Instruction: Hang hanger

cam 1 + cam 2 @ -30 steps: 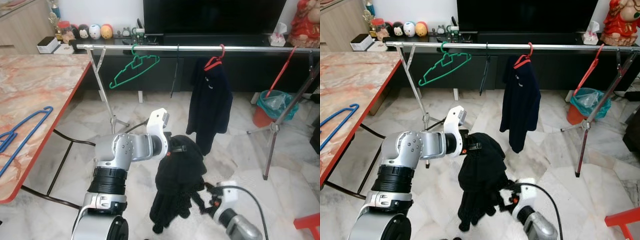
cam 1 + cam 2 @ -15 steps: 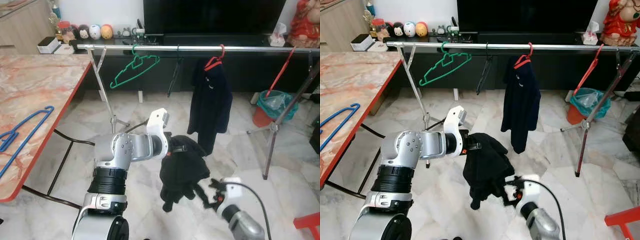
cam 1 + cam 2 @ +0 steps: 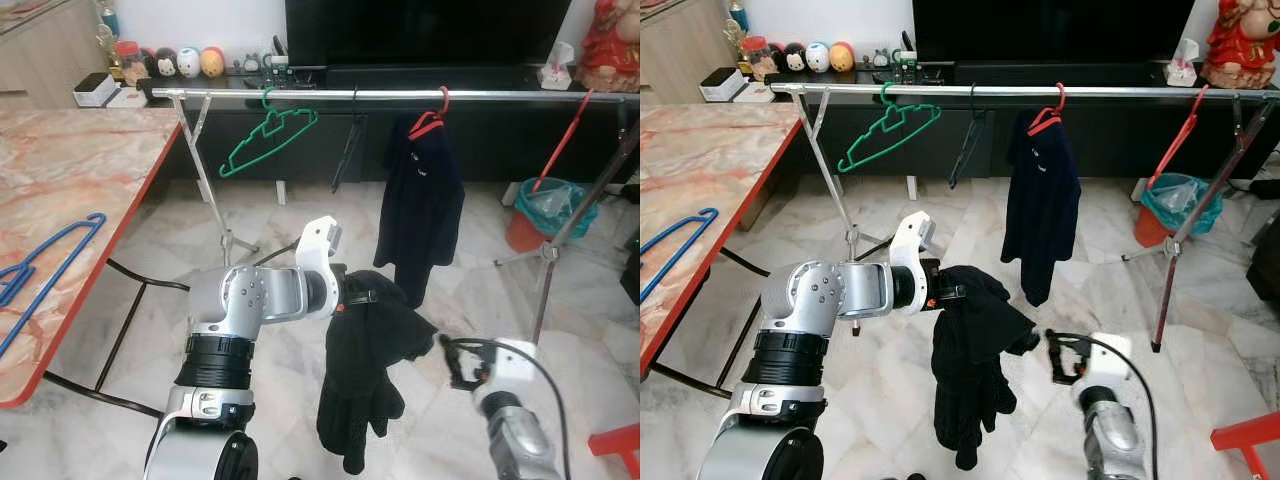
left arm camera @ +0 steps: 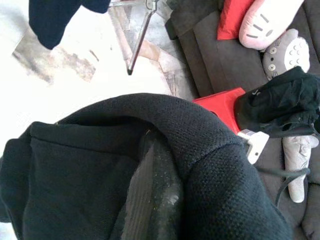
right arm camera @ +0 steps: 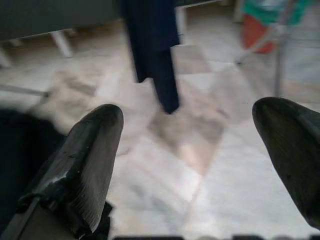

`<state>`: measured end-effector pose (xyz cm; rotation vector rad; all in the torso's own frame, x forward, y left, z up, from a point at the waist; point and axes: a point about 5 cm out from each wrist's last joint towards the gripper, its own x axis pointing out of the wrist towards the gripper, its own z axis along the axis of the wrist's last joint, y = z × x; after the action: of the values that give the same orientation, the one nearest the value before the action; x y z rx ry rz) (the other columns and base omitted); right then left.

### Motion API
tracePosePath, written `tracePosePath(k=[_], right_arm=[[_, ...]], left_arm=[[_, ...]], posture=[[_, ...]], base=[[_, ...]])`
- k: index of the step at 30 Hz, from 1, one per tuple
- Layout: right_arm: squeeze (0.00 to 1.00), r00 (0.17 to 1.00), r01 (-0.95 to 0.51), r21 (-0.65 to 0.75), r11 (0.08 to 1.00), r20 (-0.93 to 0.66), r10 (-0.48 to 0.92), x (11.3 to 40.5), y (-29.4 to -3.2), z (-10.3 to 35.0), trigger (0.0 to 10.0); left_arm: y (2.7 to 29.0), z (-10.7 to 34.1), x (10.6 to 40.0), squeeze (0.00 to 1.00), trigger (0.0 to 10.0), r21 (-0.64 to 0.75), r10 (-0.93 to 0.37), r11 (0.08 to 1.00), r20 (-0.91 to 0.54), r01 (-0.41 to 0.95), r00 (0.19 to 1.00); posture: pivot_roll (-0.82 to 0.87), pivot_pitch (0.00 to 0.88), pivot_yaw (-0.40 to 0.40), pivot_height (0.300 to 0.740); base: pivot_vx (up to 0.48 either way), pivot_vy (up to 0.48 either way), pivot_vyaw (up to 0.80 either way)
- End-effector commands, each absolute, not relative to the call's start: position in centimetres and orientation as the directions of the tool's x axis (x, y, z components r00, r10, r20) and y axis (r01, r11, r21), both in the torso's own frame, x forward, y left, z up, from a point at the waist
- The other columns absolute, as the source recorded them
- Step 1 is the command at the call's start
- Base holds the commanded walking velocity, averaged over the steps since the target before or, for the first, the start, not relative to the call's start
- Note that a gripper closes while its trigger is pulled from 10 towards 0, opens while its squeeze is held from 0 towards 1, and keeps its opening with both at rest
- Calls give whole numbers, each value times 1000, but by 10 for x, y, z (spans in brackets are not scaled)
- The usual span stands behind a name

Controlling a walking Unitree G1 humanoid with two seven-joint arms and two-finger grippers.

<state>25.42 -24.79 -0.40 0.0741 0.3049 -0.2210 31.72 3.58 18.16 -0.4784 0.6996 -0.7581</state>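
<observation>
**Left hand held a black garment below the rail; right hand stood apart beside it**

The left arm was bent at the elbow, its forearm reaching level across the body, and the left hand (image 3: 345, 297) was clamped on a black garment (image 3: 365, 370), which draped from it toward the marble floor (image 3: 270, 390). No hanger could be made out inside the cloth. The right arm rose from below, its right hand (image 3: 452, 360) just beside the garment's edge, fingers (image 5: 85, 165) spread wide apart and holding nothing.

Beyond them, a metal clothes rail (image 3: 400, 95) spanned the room. On it hung an empty green hanger (image 3: 268, 135), a thin black hanger (image 3: 349, 150), and a red hanger (image 3: 430, 122) carrying a dark navy shirt (image 3: 418, 215). At the robot's left, a blue hanger (image 3: 45, 265) lay on the marble bench (image 3: 70, 170).

The left wrist view added a grey sofa (image 4: 225, 55) with a red cushion (image 4: 231, 17) and plush toys (image 4: 282, 50). The right wrist view looked between the spread fingers at the navy shirt's hem over the floor.
</observation>
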Motion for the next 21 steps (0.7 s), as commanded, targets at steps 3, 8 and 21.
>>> tracePosePath(k=[3, 8, 21], right_arm=[[0, 932, 237, 68, 969, -299, -207, 257, -247, -3, 10000], [0, 959, 16, 217, 976, -280, 46, 259, -216, -6, 10000], [0, 867, -429, 385, 817, -79, 493, 230, -181, 10, 10000]], left_arm=[[30, 197, 316, 0, 10000, -613, -780, 609, -348, 504, 519], [30, 197, 316, 0, 10000, -610, -781, 609, -348, 507, 519], [29, 185, 317, 0, 10000, -606, -772, 621, -367, 497, 518]], posture=[[2, 0, 59, 740], [0, 0, 61, 740], [-17, 0, 67, 740]], base=[[0, 0, 0], [0, 0, 0], [0, 0, 0]])
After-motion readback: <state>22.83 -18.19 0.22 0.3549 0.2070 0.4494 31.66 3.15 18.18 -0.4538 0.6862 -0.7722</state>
